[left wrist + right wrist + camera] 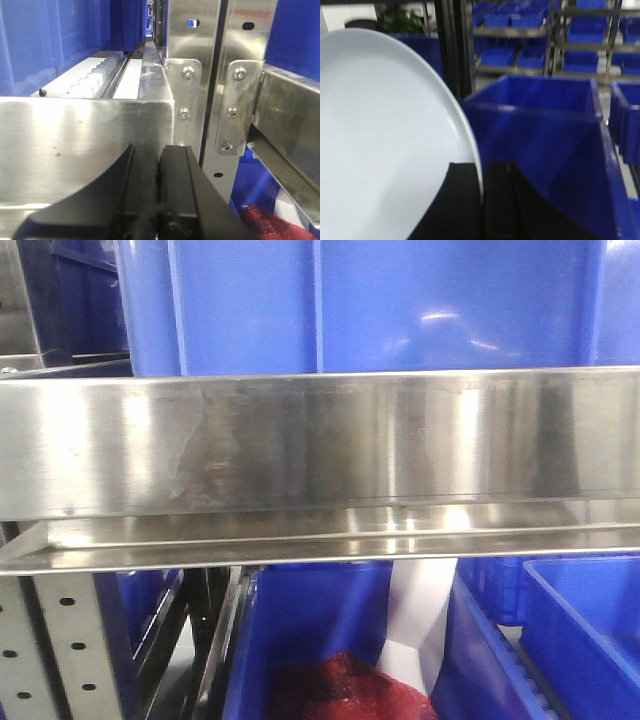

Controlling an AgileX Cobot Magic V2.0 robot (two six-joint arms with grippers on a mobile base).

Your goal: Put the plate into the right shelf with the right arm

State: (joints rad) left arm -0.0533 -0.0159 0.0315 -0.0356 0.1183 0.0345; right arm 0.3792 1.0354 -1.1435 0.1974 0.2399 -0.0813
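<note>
Exterior front-facing view: the right shelf (320, 440) takes up the whole frame. Its wide brushed steel rail runs level across the middle from 9 to 3 o'clock, with a narrower shiny ledge just under it. An upper blue bin (400, 300) stands above the rail at 12 o'clock. A perforated grey upright (50, 640) stands at 7 o'clock. At 6 o'clock a red mesh bundle (340, 690) shows low against a lower blue bin (310, 620); whether it lies inside cannot be told. A white strip (420, 610) shows against that bin at 5 o'clock, and further bins sit at 4 o'clock. Left wrist-mounted view: the left gripper (160, 152) rises from 6 o'clock with its two black fingers pressed flat together and nothing between them. It sits close before a steel rail face at 9 o'clock, though contact cannot be judged. Bolted steel uprights (192, 75) stand at 1 o'clock, a white roller track (95, 80) runs away at 10 o'clock, and the red bundle shows again at 5 o'clock. Right wrist-mounted view: the plate (385, 135) fills the side from 12 through 9 to 7 o'clock, plain white and seen on its broad face, with its curved rim on the right. The right gripper (482, 170) at 6 o'clock is clamped on that rim, with one black finger on each side. An open blue bin (545, 130) lies ahead at 3 o'clock, apart from the plate. A dark post (452, 45) stands at 12 o'clock, and blurred distant racks (530, 30) with blue bins show at 1 o'clock.
</note>
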